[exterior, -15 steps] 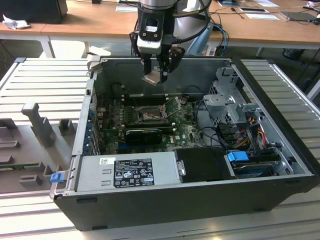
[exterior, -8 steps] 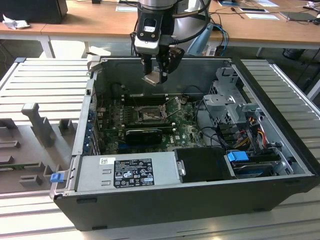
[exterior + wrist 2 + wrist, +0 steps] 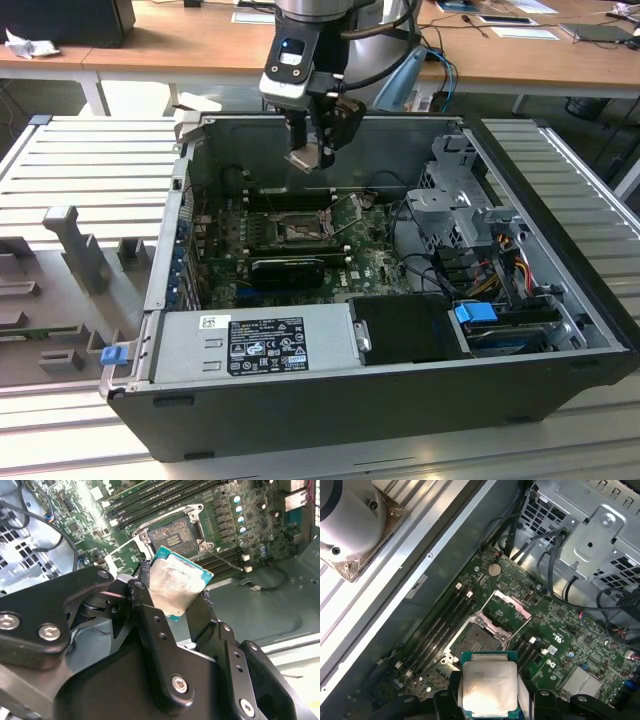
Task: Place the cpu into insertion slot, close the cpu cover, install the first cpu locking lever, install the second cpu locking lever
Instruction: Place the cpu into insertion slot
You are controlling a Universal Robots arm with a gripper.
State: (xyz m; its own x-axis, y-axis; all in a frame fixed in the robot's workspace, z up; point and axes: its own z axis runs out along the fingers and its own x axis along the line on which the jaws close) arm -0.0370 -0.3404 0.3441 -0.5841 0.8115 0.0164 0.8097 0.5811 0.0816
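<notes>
My gripper [image 3: 315,152] hangs above the open computer case, shut on the cpu [image 3: 303,160], a small square chip with a pale metal face and a green rim. Both wrist views show the cpu [image 3: 175,582] [image 3: 489,687] pinched by its edges between the black fingers [image 3: 145,605], tilted, well above the motherboard. The insertion slot [image 3: 300,232] [image 3: 175,534] [image 3: 476,642] lies below it, uncovered, with its dark pinned centre showing. The cpu cover [image 3: 507,605] [image 3: 120,555] is swung open beside the slot on its hinge. A thin locking lever [image 3: 227,562] sticks out from the socket's side.
A grey power supply box [image 3: 255,345] fills the case's near edge. The metal drive cage [image 3: 455,200] with bundled cables [image 3: 500,265] stands at the exterior view's right. Long black memory slots [image 3: 440,625] run beside the socket. A black card [image 3: 288,270] sits just in front.
</notes>
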